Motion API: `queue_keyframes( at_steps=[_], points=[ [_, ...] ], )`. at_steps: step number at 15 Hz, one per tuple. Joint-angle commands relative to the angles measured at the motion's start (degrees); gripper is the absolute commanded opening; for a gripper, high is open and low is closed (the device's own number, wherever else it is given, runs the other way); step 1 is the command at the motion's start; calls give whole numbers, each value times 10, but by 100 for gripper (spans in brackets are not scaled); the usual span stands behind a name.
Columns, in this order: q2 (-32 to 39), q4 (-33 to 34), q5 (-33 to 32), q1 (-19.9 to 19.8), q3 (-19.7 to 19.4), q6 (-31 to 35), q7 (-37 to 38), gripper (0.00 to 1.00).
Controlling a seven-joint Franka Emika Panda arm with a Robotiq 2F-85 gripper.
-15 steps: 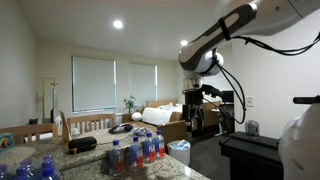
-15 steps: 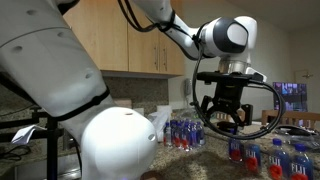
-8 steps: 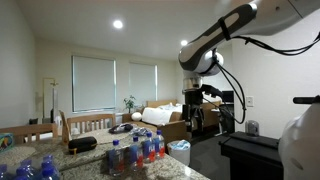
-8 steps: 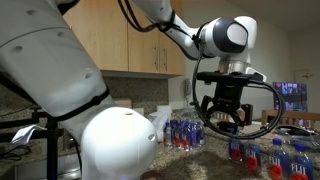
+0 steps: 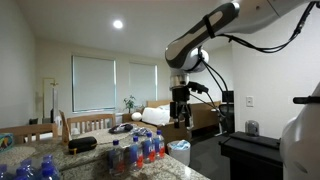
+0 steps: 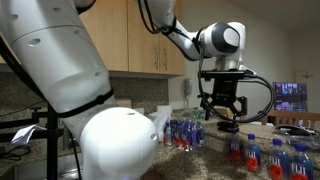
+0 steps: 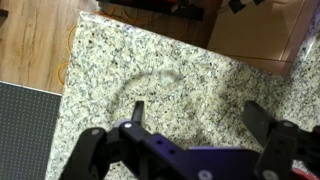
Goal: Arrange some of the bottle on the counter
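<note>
Speckled grey-beige granite of the table [image 7: 160, 75] fills most of the wrist view. Beneath the camera hangs the pincer [image 7: 196, 115], its two dark fingers [image 7: 137, 112] spread wide apart, clasping nothing. Beyond the table's left edge lies wooden floor [image 7: 30, 40], with a dark grey panel [image 7: 25, 130] at the lower left corner.

In both exterior views the pincer [image 5: 180, 120] [image 6: 224, 120] is held up in the air, pointing downward, well clear of the table [image 5: 92, 160].

Small clear bottles [image 5: 137, 152] stand upright on the table in a tight cluster, red and blue labels showing, each just beside the next, below the pincer and off to one side of it. Nearer the camera, at the lower left corner, sit more blue-capped bottles [image 5: 30, 170].

From the opposite side, one cluster [image 6: 185, 133] stands near the back under the wooden cabinets [image 6: 120, 35], and a second group [image 6: 268, 157] at the lower right, closer to the lens. Cannot tell whether any of them touch.
</note>
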Motion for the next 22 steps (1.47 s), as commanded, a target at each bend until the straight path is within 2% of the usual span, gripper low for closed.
queue_keyframes(
  at_steps=[1,6,10,13,16,22],
  points=[
    [59,76,-9,11,33,-10,-10,100],
    [111,143,-5,51,106,-15,18,100],
    [170,184,3,86,171,28,91,100],
    [218,217,-1,101,211,79,201,100],
    [276,263,-7,112,233,116,314,100],
    [412,388,-46,154,229,175,524,100]
  ],
)
